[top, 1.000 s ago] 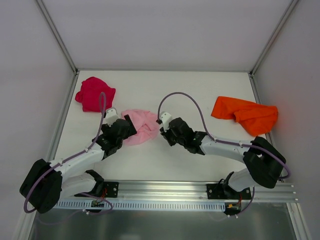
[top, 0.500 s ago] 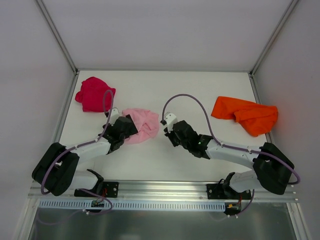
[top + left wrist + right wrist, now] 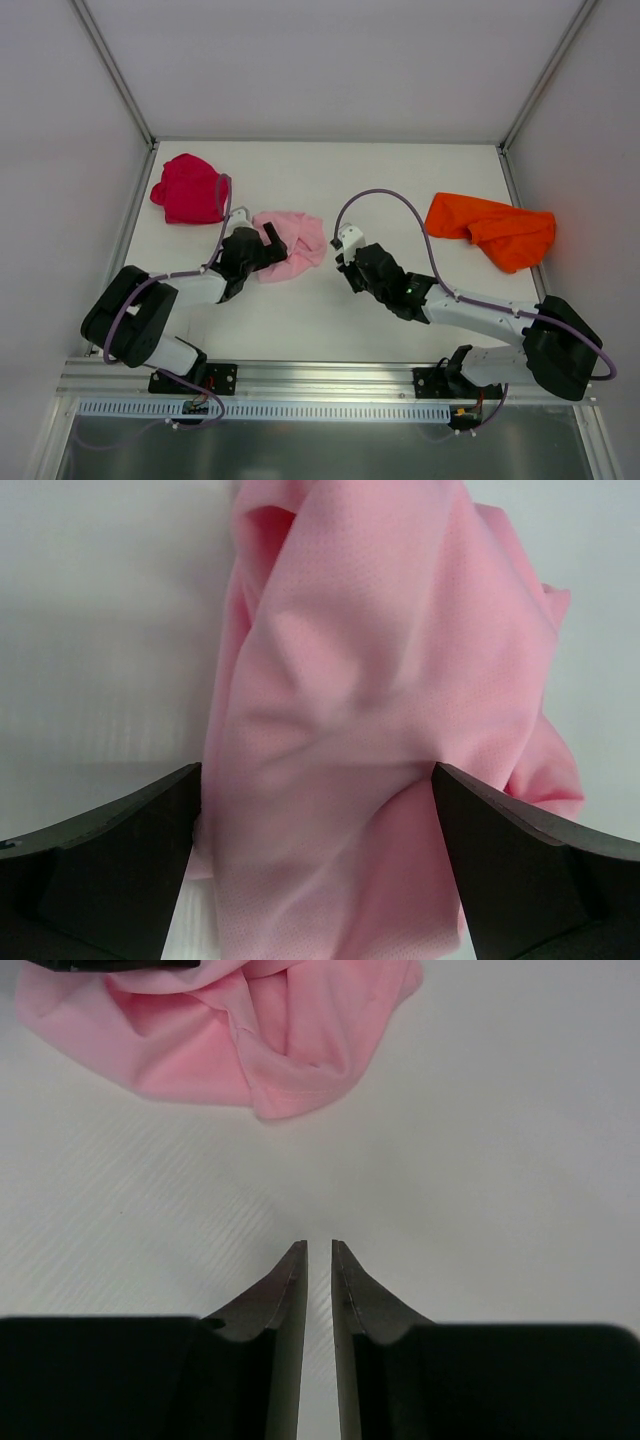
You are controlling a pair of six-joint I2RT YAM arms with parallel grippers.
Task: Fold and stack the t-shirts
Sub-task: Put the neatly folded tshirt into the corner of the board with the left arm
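Note:
The light pink t-shirt (image 3: 297, 243) lies crumpled left of the table's centre. My left gripper (image 3: 264, 243) is open at its left edge. In the left wrist view the pink t-shirt (image 3: 380, 680) fills the space between the wide-apart fingers (image 3: 120, 850) of the left gripper (image 3: 316, 772). My right gripper (image 3: 342, 264) sits low over bare table just right of the shirt. Its fingers are nearly together, with nothing between them. The right wrist view has the right gripper (image 3: 319, 1245) above white table and the pink t-shirt (image 3: 250, 1030) ahead to the left. A crimson t-shirt (image 3: 188, 188) is bunched at the back left. An orange t-shirt (image 3: 490, 228) lies at the right.
White walls with metal corner posts (image 3: 120, 95) enclose the table on three sides. A metal rail (image 3: 330, 385) with both arm bases runs along the near edge. Purple cables (image 3: 390, 200) loop above each wrist.
My left gripper has pushed right and farther back into the pink t-shirt, bunching it toward the back right. My right gripper has drawn back to the right, off the shirt.

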